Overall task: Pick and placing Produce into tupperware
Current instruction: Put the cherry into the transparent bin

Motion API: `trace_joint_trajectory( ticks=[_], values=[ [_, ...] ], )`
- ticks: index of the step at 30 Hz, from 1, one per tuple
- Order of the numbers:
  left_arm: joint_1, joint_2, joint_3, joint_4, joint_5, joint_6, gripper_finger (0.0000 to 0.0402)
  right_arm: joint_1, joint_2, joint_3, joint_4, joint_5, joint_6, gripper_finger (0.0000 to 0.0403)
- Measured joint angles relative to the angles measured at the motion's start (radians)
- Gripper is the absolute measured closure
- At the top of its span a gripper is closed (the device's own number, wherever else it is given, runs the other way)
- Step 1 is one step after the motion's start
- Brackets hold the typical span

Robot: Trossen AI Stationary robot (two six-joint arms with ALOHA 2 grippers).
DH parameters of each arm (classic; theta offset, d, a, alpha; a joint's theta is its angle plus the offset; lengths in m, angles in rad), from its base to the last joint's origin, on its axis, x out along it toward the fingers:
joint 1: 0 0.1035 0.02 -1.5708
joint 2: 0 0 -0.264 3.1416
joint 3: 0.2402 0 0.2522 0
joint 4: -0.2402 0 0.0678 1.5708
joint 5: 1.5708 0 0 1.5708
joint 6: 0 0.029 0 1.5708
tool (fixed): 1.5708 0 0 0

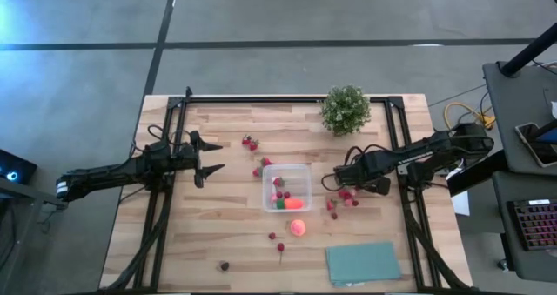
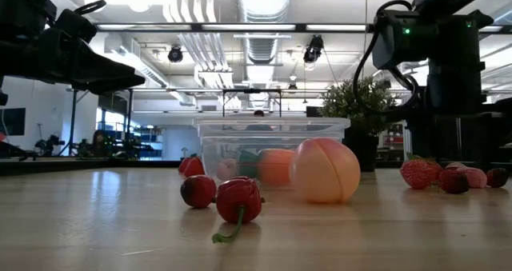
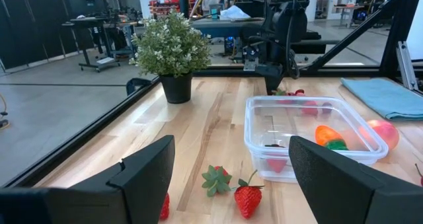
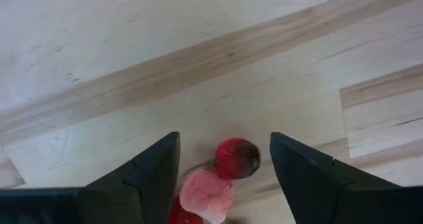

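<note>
The right gripper (image 4: 223,159) hangs over red fruit pieces (image 4: 236,158) near the table's right edge, jaws apart; the left gripper (image 1: 211,158) waits, jaws apart.

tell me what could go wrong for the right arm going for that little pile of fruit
1. The right gripper hangs with open jaws over a red berry touching a pink piece; closing may catch both or flick one away.
2. Other strawberries lie close by, so the jaws might scatter them.
3. The tupperware stands close; a swing could nudge it.
</note>
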Motion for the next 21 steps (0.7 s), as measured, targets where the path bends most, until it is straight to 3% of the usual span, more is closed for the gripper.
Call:
trace_joint_trajectory(
  ticks=[8, 21],
  values=[
    [0.000, 0.000, 0.000, 0.000, 0.000, 0.000, 0.0119, 0.000, 0.000, -0.001, -0.001, -0.058, -0.053, 0.0191],
    [0.000, 0.000, 0.000, 0.000, 0.000, 0.000, 0.0119, 0.000, 0.000, -0.002, 0.005, -0.060, -0.028, 0.0276]
  ],
)
